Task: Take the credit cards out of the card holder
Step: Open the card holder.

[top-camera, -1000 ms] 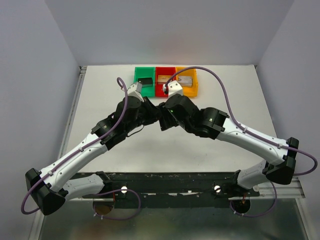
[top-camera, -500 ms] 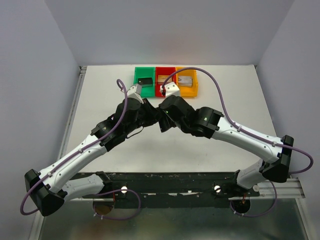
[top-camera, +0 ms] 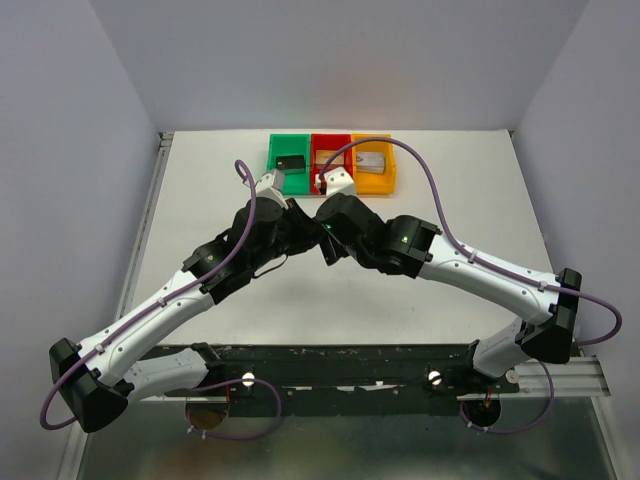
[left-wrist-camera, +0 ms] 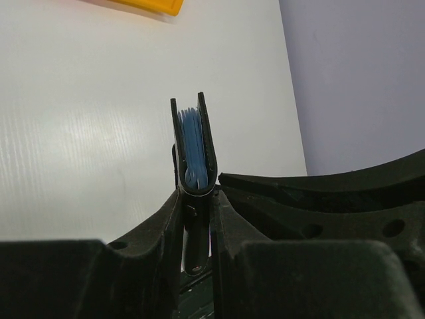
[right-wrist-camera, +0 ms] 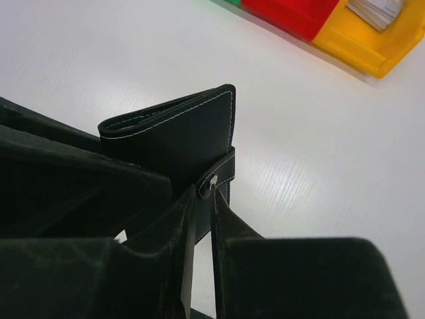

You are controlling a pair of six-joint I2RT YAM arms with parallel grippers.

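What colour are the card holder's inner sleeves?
Blue sleeves, between the black covers of the card holder; clearest in the left wrist view.

The card holder point(left-wrist-camera: 191, 149) is a black bifold with white stitching and a snap strap. It stands on edge above the white table, its leaves slightly parted to show blue card sleeves. The left gripper point(left-wrist-camera: 196, 199) pinches its lower edge and the right gripper point(right-wrist-camera: 203, 212) clamps the strap. Whether cards sit inside, I can't tell.
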